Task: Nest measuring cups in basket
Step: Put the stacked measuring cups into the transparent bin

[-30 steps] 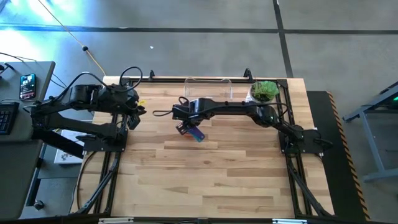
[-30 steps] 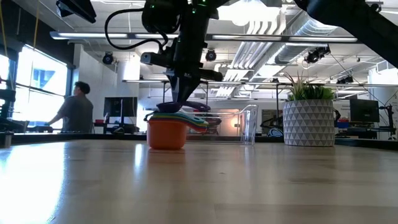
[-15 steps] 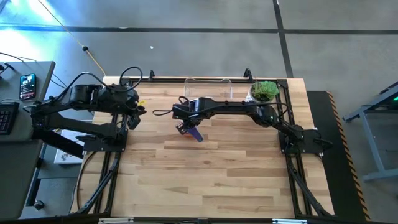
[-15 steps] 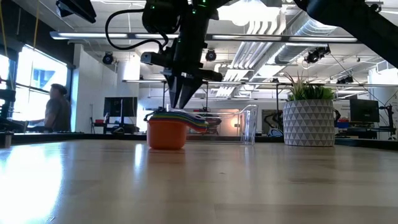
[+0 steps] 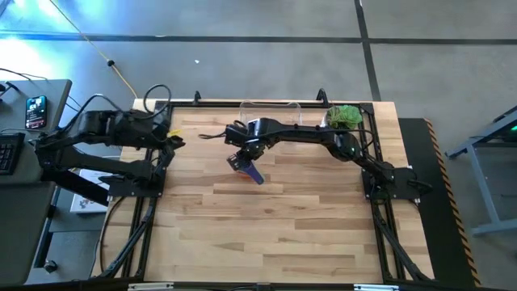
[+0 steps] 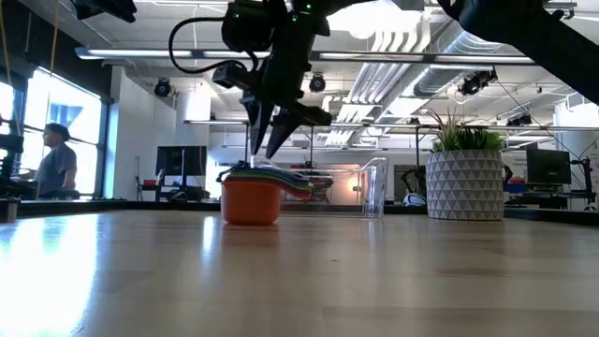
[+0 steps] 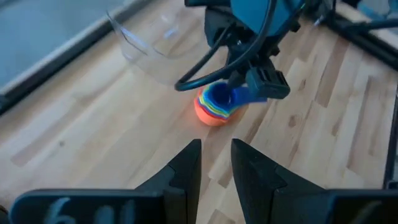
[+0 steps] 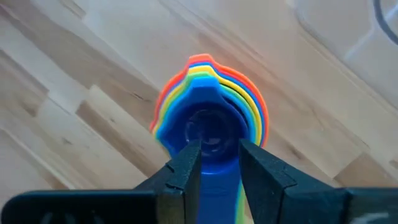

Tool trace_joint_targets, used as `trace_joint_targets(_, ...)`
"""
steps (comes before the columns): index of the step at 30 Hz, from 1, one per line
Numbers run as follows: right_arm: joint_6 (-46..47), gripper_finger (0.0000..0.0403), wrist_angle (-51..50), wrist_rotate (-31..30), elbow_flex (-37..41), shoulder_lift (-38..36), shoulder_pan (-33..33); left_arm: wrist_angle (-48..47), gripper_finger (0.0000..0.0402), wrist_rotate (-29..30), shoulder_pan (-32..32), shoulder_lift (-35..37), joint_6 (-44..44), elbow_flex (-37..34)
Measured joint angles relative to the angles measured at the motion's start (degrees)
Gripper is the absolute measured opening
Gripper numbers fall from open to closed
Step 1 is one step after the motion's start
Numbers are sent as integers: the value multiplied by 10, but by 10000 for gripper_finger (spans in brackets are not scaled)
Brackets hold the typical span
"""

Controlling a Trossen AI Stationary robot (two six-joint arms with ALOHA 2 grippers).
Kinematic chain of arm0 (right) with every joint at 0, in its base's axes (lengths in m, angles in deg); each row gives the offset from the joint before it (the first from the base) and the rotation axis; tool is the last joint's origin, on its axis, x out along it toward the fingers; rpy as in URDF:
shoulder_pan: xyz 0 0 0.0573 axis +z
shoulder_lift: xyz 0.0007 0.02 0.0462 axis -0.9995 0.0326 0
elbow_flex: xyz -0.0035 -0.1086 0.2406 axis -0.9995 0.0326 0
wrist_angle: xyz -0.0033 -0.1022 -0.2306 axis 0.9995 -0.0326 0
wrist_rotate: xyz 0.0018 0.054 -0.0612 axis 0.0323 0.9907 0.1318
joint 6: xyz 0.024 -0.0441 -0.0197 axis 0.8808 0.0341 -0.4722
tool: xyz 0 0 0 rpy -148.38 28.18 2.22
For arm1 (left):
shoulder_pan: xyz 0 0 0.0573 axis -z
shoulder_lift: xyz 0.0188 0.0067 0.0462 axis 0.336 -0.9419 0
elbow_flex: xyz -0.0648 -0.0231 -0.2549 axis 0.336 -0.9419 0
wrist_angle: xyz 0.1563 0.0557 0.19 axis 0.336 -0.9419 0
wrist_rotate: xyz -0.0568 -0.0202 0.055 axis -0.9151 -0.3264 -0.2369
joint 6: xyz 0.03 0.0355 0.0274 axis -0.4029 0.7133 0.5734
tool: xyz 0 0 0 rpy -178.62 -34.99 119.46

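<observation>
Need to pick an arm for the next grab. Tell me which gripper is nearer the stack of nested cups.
Right. The right gripper hangs directly above the stack of nested cups, fingers apart, holding nothing. The left gripper waits off by the table's left edge.

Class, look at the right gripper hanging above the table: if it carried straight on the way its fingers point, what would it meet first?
Most likely the stack of measuring cups directly beneath the right gripper, its open fingers pointing down at the blue cup on top; the exact gap is unclear.

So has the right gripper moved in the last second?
Yes. The right gripper has opened over the stacked cups, and in the high view it has shifted toward the clear bin.
</observation>
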Motion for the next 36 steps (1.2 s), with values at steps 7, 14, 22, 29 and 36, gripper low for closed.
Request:
trace_joint_targets(7, -5, 99, 25, -30, -22, -17, 2, 5, 78, 95, 31, 58, -26, 0)
trace_joint_targets(14, -12, 99, 30, -31, -30, -41, 2, 49, 78, 94, 60, 113, -14, -31)
trace_joint_targets(22, -12, 99, 30, -31, -30, -69, 5, 381, 78, -78, 83, 248, 75, -255)
trace_joint_targets(29, -16, 99, 24, -32, -30, -88, 9, 572, 78, -130, 85, 348, 50, -413)
trace_joint_targets(36, -27, 99, 17, -36, -30, -98, 15, 641, 78, -128, 85, 420, 37, -520)
